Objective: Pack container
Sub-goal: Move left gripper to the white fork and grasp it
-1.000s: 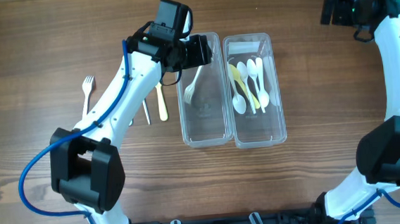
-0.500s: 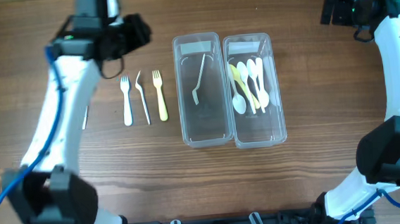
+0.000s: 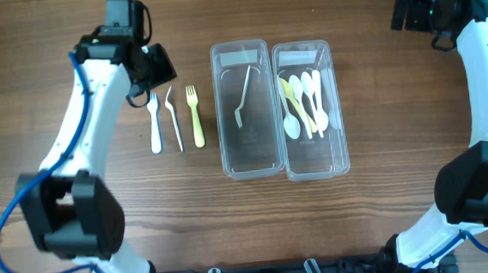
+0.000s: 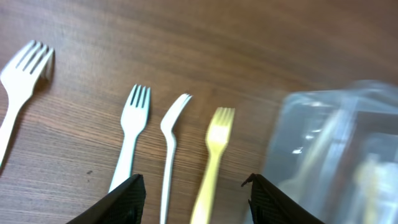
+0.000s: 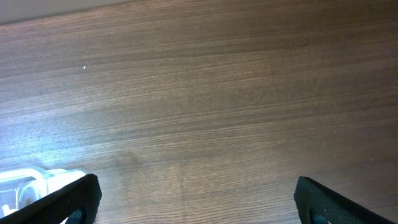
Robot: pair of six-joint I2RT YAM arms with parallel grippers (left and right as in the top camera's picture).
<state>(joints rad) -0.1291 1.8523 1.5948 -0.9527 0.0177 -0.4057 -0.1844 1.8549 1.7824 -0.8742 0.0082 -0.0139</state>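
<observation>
Since the clear fork (image 3: 243,93) dropped into the container (image 3: 249,153), my left end effector (image 4: 197,190), spread and seemingly empty, returned over the forks at nine o'clock.

The left gripper (image 3: 155,67) is being brought away from the left box (image 3: 227,159), where it was a second ago, and is now being held open over the row of forks (image 3: 174,120) on the table (image 3: 336,225). The pale fork (image 3: 243,93) that was being carried is no longer being held; it is lying in that box.
</observation>
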